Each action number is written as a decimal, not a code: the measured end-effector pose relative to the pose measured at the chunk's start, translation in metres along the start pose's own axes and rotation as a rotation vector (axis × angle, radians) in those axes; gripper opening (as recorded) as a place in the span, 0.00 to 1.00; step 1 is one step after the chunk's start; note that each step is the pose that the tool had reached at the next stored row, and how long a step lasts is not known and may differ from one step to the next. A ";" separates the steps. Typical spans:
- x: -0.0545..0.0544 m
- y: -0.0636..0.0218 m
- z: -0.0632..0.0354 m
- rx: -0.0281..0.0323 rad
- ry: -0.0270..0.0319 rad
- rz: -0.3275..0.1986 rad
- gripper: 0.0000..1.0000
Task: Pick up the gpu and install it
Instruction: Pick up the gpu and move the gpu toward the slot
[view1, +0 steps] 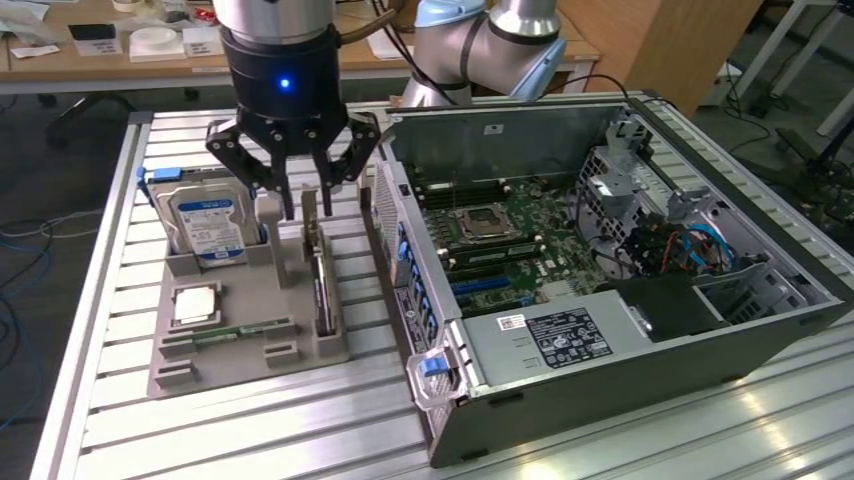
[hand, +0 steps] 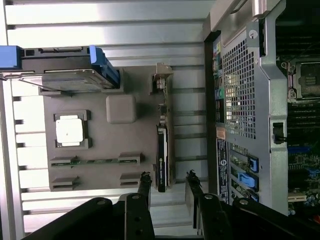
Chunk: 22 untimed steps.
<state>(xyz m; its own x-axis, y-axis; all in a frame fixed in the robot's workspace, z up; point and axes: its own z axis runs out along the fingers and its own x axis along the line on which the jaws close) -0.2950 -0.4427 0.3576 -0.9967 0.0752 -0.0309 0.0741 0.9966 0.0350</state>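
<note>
The gpu (view1: 320, 272) stands on its edge in a slot of the grey parts tray (view1: 287, 300), a thin dark card with its metal bracket at one end. My gripper (view1: 304, 208) hangs open above the card, one finger on each side, touching nothing. In the wrist view the gpu (hand: 161, 150) runs edge-on between my fingertips (hand: 145, 184), with its silver bracket (hand: 161, 80) at the opposite end from my gripper (hand: 168, 187). The open computer case (view1: 747, 330) lies at the exterior view's right, motherboard (view1: 507, 235) exposed.
The tray also holds a silver hard drive with blue label (view1: 207, 225), a square processor (view1: 196, 303) and a narrow green memory stick (view1: 240, 330). The case's rear wall (hand: 245, 90) stands close beside the tray. All rests on a slatted aluminium table (view1: 267, 420).
</note>
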 end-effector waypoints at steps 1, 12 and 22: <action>0.000 -0.0001 0.0017 0.0000 -0.0001 0.000 0.42; 0.001 -0.0007 0.0202 0.0000 0.0000 0.000 0.42; 0.001 -0.0011 0.0307 0.0002 0.0003 0.000 0.42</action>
<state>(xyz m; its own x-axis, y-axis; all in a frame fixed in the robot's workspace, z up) -0.2950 -0.4427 0.3269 -0.9967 0.0752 -0.0306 0.0741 0.9966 0.0349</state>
